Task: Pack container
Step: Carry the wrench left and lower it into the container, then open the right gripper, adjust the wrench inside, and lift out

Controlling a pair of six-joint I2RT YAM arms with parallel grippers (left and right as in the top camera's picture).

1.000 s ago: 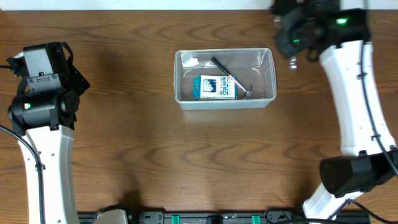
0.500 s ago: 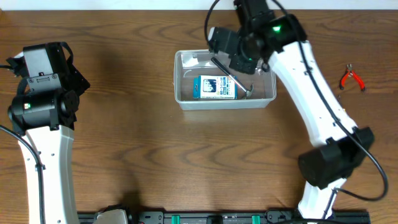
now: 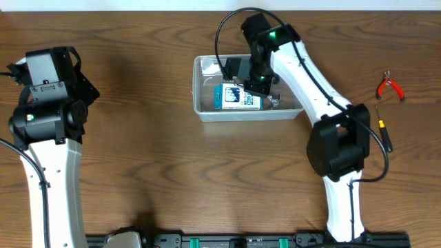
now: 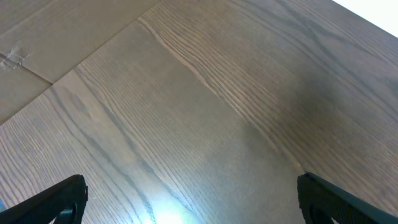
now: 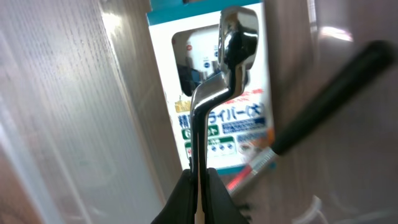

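clear plastic container (image 3: 205,88), glossy metal tool (image 5: 209,99) (chrome-like)

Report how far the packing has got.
Done: the box and a black-handled tool lie in the container. In hand: the right gripper, jaws shut on a metal tool, is above the box. Left: red pliers and a screwdriver lie on the table.

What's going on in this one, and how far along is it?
The right pincer is shut on a shiny bent metal tool and holds it in the clear container, over the blue-and-white box lying there; contact with the box is unclear. A black-handled tool also lies in the tub. The left pincer is open over the table, far from the work. Red pliers lie outside, not yet packed.
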